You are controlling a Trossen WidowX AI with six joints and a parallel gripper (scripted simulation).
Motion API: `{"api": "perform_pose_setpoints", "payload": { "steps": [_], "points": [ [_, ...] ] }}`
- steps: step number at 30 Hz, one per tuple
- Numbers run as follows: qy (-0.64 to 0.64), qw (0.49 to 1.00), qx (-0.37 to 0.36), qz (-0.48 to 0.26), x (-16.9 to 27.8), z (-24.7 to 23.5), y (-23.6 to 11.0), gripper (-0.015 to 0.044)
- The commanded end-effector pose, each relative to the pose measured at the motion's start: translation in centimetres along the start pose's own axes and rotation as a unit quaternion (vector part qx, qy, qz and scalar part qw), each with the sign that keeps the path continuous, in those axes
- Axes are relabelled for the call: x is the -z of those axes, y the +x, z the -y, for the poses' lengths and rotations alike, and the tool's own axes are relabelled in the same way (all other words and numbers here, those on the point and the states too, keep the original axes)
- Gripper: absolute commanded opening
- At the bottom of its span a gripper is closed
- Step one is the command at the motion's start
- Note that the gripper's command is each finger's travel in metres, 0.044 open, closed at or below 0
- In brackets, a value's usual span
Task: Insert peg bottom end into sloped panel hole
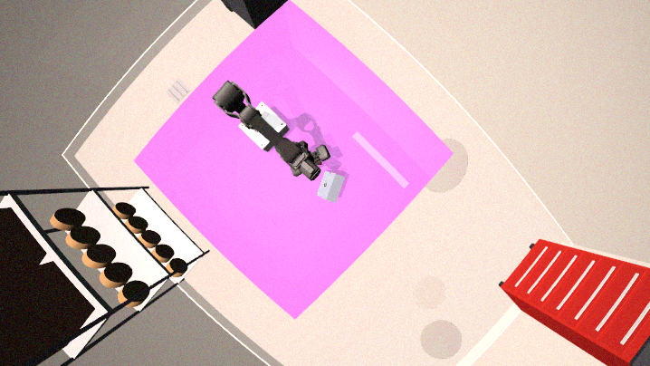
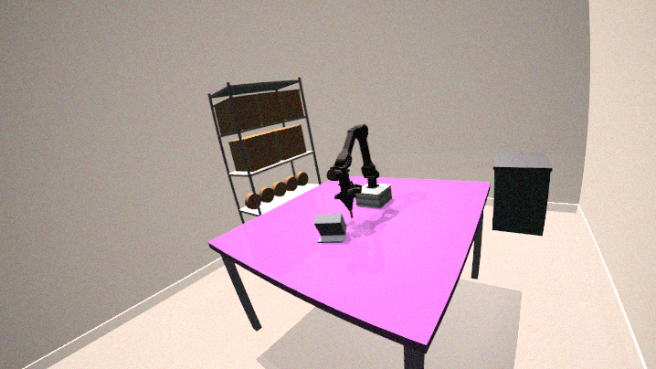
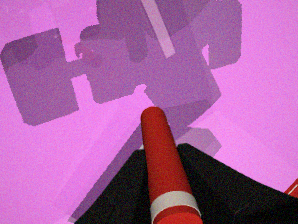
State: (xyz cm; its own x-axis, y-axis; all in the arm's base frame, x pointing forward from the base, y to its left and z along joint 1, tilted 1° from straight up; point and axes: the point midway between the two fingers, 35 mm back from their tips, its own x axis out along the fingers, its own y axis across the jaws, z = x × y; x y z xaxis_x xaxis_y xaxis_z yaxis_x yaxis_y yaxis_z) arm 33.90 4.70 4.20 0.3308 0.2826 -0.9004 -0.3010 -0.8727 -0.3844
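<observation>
Jaws of the gripper (image 2: pixel 349 205) are clamped on the red round peg (image 3: pixel 164 169). It is held above the pink table (image 2: pixel 403 257), just beside the sloped grey panel (image 2: pixel 330 226)

- The arm (image 2: pixel 355 146) rose from its base, bent at the elbow, and angled down over the table.
- The gripper (image 2: pixel 349 202) pointed downward, its fingers clamped on the red peg (image 3: pixel 166 172).
</observation>
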Motion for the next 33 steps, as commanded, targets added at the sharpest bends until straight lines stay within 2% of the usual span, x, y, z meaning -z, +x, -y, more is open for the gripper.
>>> {"api": "perform_pose_setpoints", "payload": {
  "steps": [1, 33],
  "points": [
    [-0.001, 1.000, 0.012, -0.011, 0.3, -0.2, -0.2, 0.0000],
    [0.011, 0.992, 0.087, -0.088, 1.9, -2.8, -0.9, 0.0000]
  ]
}}
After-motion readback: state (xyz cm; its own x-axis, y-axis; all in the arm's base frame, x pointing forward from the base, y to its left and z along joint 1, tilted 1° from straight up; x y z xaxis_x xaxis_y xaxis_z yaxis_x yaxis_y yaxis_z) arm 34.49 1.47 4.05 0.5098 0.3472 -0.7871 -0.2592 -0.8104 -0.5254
